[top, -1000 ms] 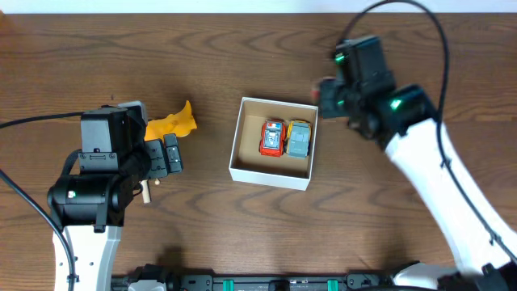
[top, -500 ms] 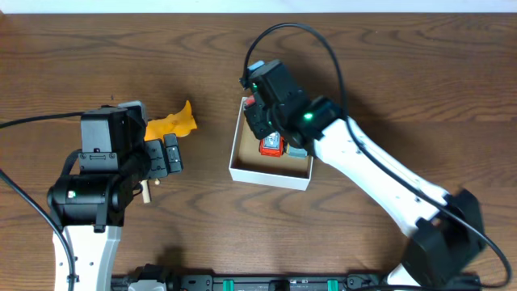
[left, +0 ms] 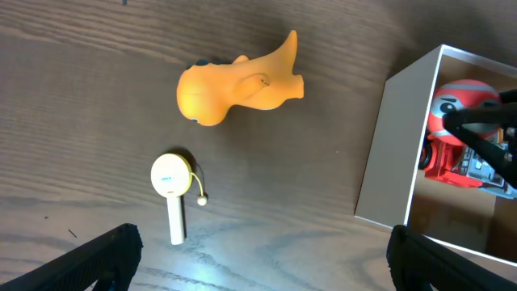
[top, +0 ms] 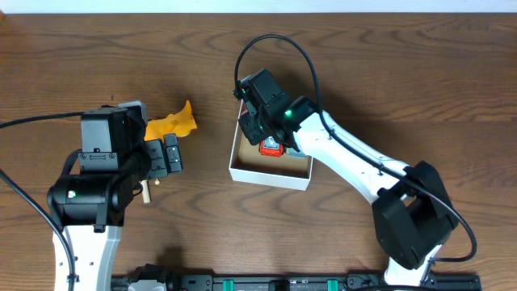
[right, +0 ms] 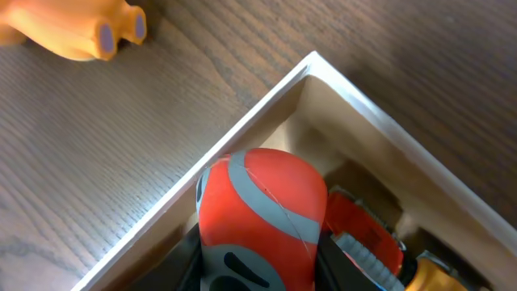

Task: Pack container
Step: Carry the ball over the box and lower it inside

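The container (top: 269,176) is a white box with a brown inside, at the table's middle. It also shows in the left wrist view (left: 388,153) and the right wrist view (right: 242,129). My right gripper (top: 257,123) is shut on a red toy with a grey stripe (right: 262,202) and holds it inside the box's far left corner. That toy also shows in the left wrist view (left: 456,101). A red toy car (top: 272,147) lies in the box beside it. My left gripper (top: 166,155) is open and empty, left of the box.
An orange toy animal (top: 172,123) lies on the wood left of the box, in front of my left gripper (left: 266,275). A small white round-headed piece with a yellow bead (left: 172,190) lies near it.
My right gripper has swung from beyond the box's right far corner to over its left far corner, carrying the red toy. The left arm has not moved.
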`<act>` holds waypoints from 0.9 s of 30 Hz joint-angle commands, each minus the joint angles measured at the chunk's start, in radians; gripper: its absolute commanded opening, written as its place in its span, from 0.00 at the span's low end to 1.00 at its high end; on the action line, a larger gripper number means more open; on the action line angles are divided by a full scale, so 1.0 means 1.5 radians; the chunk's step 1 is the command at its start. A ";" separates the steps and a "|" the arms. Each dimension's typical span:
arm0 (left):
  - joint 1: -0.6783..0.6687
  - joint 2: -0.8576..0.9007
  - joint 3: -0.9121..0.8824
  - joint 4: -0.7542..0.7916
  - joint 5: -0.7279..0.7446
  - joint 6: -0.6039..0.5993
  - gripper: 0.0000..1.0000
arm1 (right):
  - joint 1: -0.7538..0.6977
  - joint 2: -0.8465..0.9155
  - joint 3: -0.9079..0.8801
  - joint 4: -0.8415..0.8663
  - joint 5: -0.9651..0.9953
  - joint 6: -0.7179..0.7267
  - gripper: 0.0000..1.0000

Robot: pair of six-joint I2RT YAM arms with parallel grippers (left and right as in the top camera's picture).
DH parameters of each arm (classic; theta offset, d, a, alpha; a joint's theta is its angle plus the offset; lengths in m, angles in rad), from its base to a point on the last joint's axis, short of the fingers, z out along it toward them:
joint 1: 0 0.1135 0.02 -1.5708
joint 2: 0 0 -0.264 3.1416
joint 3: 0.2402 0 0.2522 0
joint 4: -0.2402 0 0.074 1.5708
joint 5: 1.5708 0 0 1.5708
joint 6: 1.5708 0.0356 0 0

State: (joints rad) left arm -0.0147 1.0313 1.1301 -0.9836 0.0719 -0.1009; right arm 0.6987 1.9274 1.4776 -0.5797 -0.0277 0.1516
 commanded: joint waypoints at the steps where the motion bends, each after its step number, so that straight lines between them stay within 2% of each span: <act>1: 0.003 0.001 0.002 0.000 0.000 -0.002 0.98 | 0.004 0.009 0.000 0.002 -0.005 -0.008 0.54; 2: 0.003 0.001 0.002 0.000 0.000 -0.002 0.98 | 0.004 0.009 0.000 0.002 -0.005 -0.008 0.68; 4: 0.003 0.001 0.002 0.000 0.000 -0.002 0.98 | 0.004 0.009 0.000 0.002 -0.004 -0.008 0.72; 6: 0.003 0.001 0.002 0.000 0.000 -0.002 0.98 | 0.001 0.009 0.000 0.002 -0.004 -0.008 0.80; 14: 0.003 0.001 0.002 0.000 0.000 -0.002 0.98 | -0.010 -0.001 0.002 -0.013 0.000 -0.008 0.78; 18: 0.003 0.001 0.002 0.000 0.000 -0.001 0.98 | -0.027 -0.044 0.024 -0.055 0.065 -0.007 0.77; 22: 0.003 0.001 0.002 0.000 -0.001 -0.001 0.98 | -0.060 -0.130 0.074 -0.131 0.169 0.035 0.83; 27: 0.003 0.002 0.002 0.007 -0.001 0.065 0.98 | -0.143 -0.275 0.100 -0.245 0.245 0.191 0.99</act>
State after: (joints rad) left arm -0.0147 1.0313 1.1301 -0.9825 0.0719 -0.0814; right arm 0.5697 1.6958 1.5818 -0.8772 0.2001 0.2455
